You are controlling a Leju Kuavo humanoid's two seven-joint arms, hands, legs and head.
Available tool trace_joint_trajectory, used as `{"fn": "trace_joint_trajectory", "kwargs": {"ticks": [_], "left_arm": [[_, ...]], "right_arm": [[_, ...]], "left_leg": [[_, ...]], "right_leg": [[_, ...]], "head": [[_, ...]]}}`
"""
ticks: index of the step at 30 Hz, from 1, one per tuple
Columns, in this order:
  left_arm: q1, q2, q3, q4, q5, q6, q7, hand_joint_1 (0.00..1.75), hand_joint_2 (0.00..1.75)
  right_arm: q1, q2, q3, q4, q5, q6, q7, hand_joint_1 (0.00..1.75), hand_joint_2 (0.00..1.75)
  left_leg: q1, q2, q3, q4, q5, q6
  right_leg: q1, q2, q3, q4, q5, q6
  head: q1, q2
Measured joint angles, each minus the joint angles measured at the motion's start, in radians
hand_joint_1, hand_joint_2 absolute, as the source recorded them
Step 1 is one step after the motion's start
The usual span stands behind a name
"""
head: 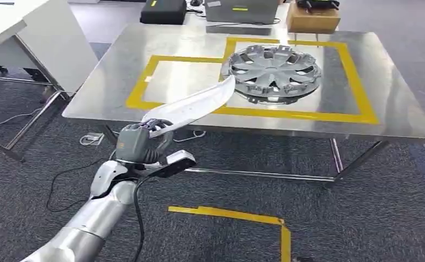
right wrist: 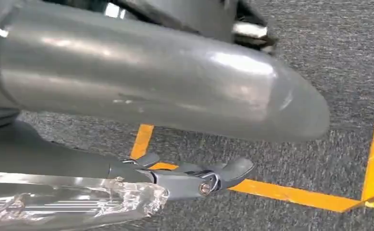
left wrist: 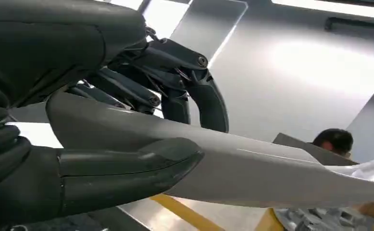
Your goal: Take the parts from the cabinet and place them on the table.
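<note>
My left hand (head: 139, 141) grips one end of a long, curved white trim part (head: 194, 106). The part slants up and to the right over the near edge of the steel table (head: 385, 117), its tip close to a silver hubcap (head: 273, 71) lying in the right yellow-taped square. The left taped square (head: 177, 82) is bare. In the left wrist view the thumb (left wrist: 122, 168) and dark fingers (left wrist: 194, 91) close around the part (left wrist: 252, 168). My right hand (right wrist: 194, 180) hangs over the carpet with a finger stretched out beside something in clear film (right wrist: 60, 202); whether it holds that is unclear.
A white desk (head: 35, 33) stands at the left. A black case (head: 163, 11), a grey box (head: 242, 10) and a cardboard box (head: 312, 19) lie at the table's far edge. Yellow tape (head: 237, 217) marks the carpet. A person's head (left wrist: 334, 139) shows beyond the table.
</note>
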Motion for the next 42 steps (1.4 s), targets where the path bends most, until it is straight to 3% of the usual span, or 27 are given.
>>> {"fn": "trace_joint_trajectory", "kwargs": {"ticks": [1,2,3,6,7,8,10,11,12,13,14,16,17,21,23,26,27,28,29,31,32,33,34,35,38,39,42], "left_arm": [[-0.001,0.000,0.000,0.002,0.000,0.000,0.000,1.59,1.75],[-0.002,0.000,0.001,0.002,0.000,0.000,0.000,1.59,1.75],[-0.002,0.000,0.002,0.003,0.000,0.000,0.000,1.59,1.75],[-0.004,0.000,0.002,0.005,-0.001,0.001,0.000,1.59,1.75],[-0.005,0.000,0.002,0.005,-0.002,0.001,0.000,1.59,1.75],[-0.006,0.000,0.002,0.005,-0.002,0.001,0.000,1.59,1.75],[-0.007,0.002,0.003,0.007,-0.002,0.002,0.001,1.59,1.75],[-0.006,0.003,0.005,0.010,-0.001,0.002,0.003,1.59,1.75],[-0.004,0.004,0.007,0.013,-0.002,0.002,0.006,1.59,1.75],[-0.004,0.005,0.008,0.015,-0.002,0.002,0.007,1.59,1.75],[-0.004,0.006,0.009,0.018,-0.002,0.002,0.009,1.59,1.75],[-0.006,0.006,0.013,0.019,-0.002,0.002,0.009,1.59,1.75],[-0.008,0.006,0.016,0.019,-0.002,0.002,0.009,1.59,1.75],[-0.012,0.006,0.026,0.021,-0.001,0.005,0.012,1.59,1.75],[-0.013,0.005,0.027,0.021,-0.001,0.007,0.013,1.59,1.75],[-0.014,0.006,0.030,0.022,0.000,0.007,0.013,1.59,1.75],[-0.012,0.006,0.031,0.024,0.000,0.007,0.013,1.59,1.75],[-0.009,0.006,0.032,0.026,0.000,0.007,0.014,1.59,1.75],[-0.008,0.007,0.033,0.026,0.000,0.007,0.015,1.59,1.75],[-0.008,0.008,0.034,0.027,-0.001,0.008,0.018,1.59,1.75],[-0.008,0.008,0.034,0.027,-0.001,0.009,0.018,1.59,1.75],[-0.011,0.010,0.038,0.028,-0.001,0.011,0.019,1.59,1.75],[-0.012,0.010,0.043,0.028,-0.001,0.013,0.019,1.59,1.75],[-0.010,0.010,0.047,0.029,-0.002,0.016,0.021,1.59,1.75],[-0.012,0.013,0.057,0.030,-0.002,0.024,0.027,1.59,1.75],[-0.015,0.014,0.061,0.031,-0.002,0.028,0.027,1.59,1.75],[-0.012,0.022,0.077,0.037,-0.001,0.031,0.028,1.59,1.75]], "right_arm": [[0.000,0.000,0.000,0.000,0.000,0.000,0.000,0.00,0.00],[-0.003,0.006,0.000,0.004,0.000,0.000,0.000,0.00,0.00],[-0.004,0.005,0.000,0.005,0.000,0.000,0.000,0.00,0.00],[-0.001,0.004,0.000,0.005,0.000,-0.001,0.001,0.00,0.00],[-0.001,0.003,0.000,0.005,0.000,-0.001,0.001,0.00,0.00],[-0.002,0.003,0.000,0.005,0.000,-0.001,0.001,0.00,0.00],[-0.005,0.003,0.000,0.005,0.001,-0.001,0.001,0.00,0.00],[-0.005,0.003,0.000,0.005,0.002,-0.001,0.001,0.00,0.00],[-0.003,0.002,0.000,0.005,0.003,-0.001,0.001,0.00,0.00],[-0.002,0.003,0.000,0.005,0.003,-0.001,0.002,0.00,0.00],[-0.002,0.003,0.000,0.005,0.003,-0.001,0.002,0.00,0.00],[-0.004,0.003,0.000,0.005,0.005,-0.002,0.002,0.00,0.00],[-0.004,0.007,0.000,0.007,0.006,-0.002,0.003,0.00,0.00],[-0.001,0.005,0.000,0.007,0.011,-0.003,0.006,0.00,0.00],[-0.003,0.002,0.000,0.008,0.012,-0.003,0.006,0.00,0.00],[-0.007,0.001,0.000,0.008,0.013,-0.003,0.007,0.00,0.00],[-0.005,0.001,0.000,0.008,0.014,-0.003,0.008,0.00,0.00],[-0.002,0.001,0.000,0.008,0.015,-0.003,0.008,0.00,0.00],[-0.001,0.000,0.000,0.008,0.015,-0.003,0.009,0.00,0.00],[-0.002,-0.002,0.000,0.008,0.018,-0.003,0.009,0.00,0.00],[-0.004,-0.003,0.000,0.008,0.019,-0.003,0.010,0.00,0.00],[-0.005,-0.003,0.000,0.008,0.021,-0.003,0.009,0.00,0.00],[-0.009,-0.003,0.000,0.008,0.022,-0.003,0.010,0.00,0.00],[-0.006,-0.004,0.000,0.008,0.024,-0.003,0.010,0.00,0.00],[-0.003,-0.004,0.000,0.008,0.025,-0.004,0.009,0.00,0.00],[-0.004,-0.004,0.000,0.008,0.025,-0.004,0.008,0.00,0.00],[-0.005,-0.004,0.000,0.008,0.025,-0.002,0.007,0.00,0.00]], "left_leg": [[0.006,0.001,0.000,0.014,-0.010,-0.013],[-0.003,0.000,-0.007,0.022,-0.017,-0.026],[-0.003,-0.001,-0.012,0.033,-0.020,-0.030],[0.001,0.001,-0.009,0.033,-0.024,-0.039],[0.005,-0.009,-0.010,0.042,-0.039,-0.044],[0.004,-0.027,-0.029,0.081,-0.068,-0.040],[-0.004,-0.043,-0.113,0.249,-0.143,-0.033],[-0.007,-0.044,-0.158,0.331,-0.168,-0.028],[-0.012,-0.045,-0.186,0.372,-0.168,-0.021],[-0.017,-0.045,-0.192,0.366,-0.145,-0.011],[-0.023,-0.046,-0.178,0.322,-0.100,0.001],[-0.039,-0.056,-0.111,0.155,0.008,0.035],[-0.047,-0.064,-0.090,0.114,0.010,0.055],[-0.051,-0.061,-0.073,0.058,-0.007,0.052],[-0.041,-0.060,-0.053,0.050,-0.003,0.050],[-0.042,-0.058,-0.051,0.051,-0.007,0.050],[-0.042,-0.058,-0.050,0.051,-0.010,0.049],[-0.042,-0.058,-0.046,0.051,-0.013,0.047],[-0.042,-0.058,-0.040,0.051,-0.018,0.045],[-0.041,-0.057,-0.022,0.052,-0.030,0.038],[-0.040,-0.055,-0.015,0.050,-0.036,0.033],[-0.044,-0.054,-0.017,0.052,-0.038,0.028],[-0.045,-0.053,-0.022,0.051,-0.041,0.022],[-0.045,-0.050,-0.014,0.054,-0.042,0.017],[-0.043,-0.053,-0.019,0.086,-0.053,0.004],[-0.041,-0.053,-0.052,0.146,-0.066,-0.001],[-0.037,-0.054,-0.188,0.357,-0.159,-0.011]], "right_leg": [[-0.006,-0.011,0.039,-0.082,0.022,0.011],[0.006,-0.007,0.052,-0.081,-0.005,0.012],[0.003,0.002,0.049,-0.080,-0.004,-0.021],[0.006,0.010,0.040,-0.062,-0.015,-0.051],[0.006,0.014,0.041,-0.063,-0.015,-0.061],[0.008,0.016,0.043,-0.063,-0.017,-0.067],[0.014,0.022,0.043,-0.063,-0.019,-0.077],[0.019,0.025,0.043,-0.063,-0.021,-0.080],[0.024,0.029,0.045,-0.062,-0.023,-0.083],[0.029,0.033,0.048,-0.062,-0.025,-0.085],[0.033,0.038,0.052,-0.062,-0.027,-0.088],[0.042,0.045,0.065,-0.063,-0.032,-0.092],[0.043,0.046,0.064,-0.064,-0.035,-0.090],[0.041,0.045,0.058,-0.052,-0.019,-0.063],[0.041,0.026,0.040,-0.021,-0.046,-0.055],[0.034,0.018,-0.072,0.181,-0.135,-0.043],[0.033,0.017,-0.104,0.227,-0.147,-0.039],[0.031,0.017,-0.113,0.228,-0.135,-0.035],[0.030,0.016,-0.099,0.187,-0.099,-0.032],[0.029,0.007,-0.018,0.006,0.011,-0.032],[0.031,0.000,0.010,-0.044,0.014,-0.039],[0.037,-0.002,0.007,-0.073,-0.016,-0.046],[0.039,0.000,0.021,-0.065,-0.016,-0.064],[0.039,0.005,0.018,-0.069,-0.005,-0.073],[0.032,0.010,0.043,-0.076,-0.008,-0.089],[0.031,0.010,0.048,-0.077,-0.012,-0.095],[0.032,0.017,0.062,-0.077,-0.029,-0.102]], "head": [[0.001,0.000],[0.010,0.000],[0.008,0.000],[-0.001,0.000],[-0.006,0.000],[-0.010,0.000],[-0.013,0.000],[-0.015,0.000],[-0.016,0.000],[-0.016,0.000],[-0.018,0.000],[-0.018,0.000],[-0.013,0.000],[-0.019,0.000],[-0.014,0.000],[-0.011,0.000],[-0.010,0.000],[-0.011,0.000],[-0.011,0.000],[-0.011,0.000],[-0.011,0.000],[-0.010,0.000],[-0.010,0.000],[-0.016,0.000],[-0.019,0.000],[-0.026,0.000],[-0.024,0.000]]}}
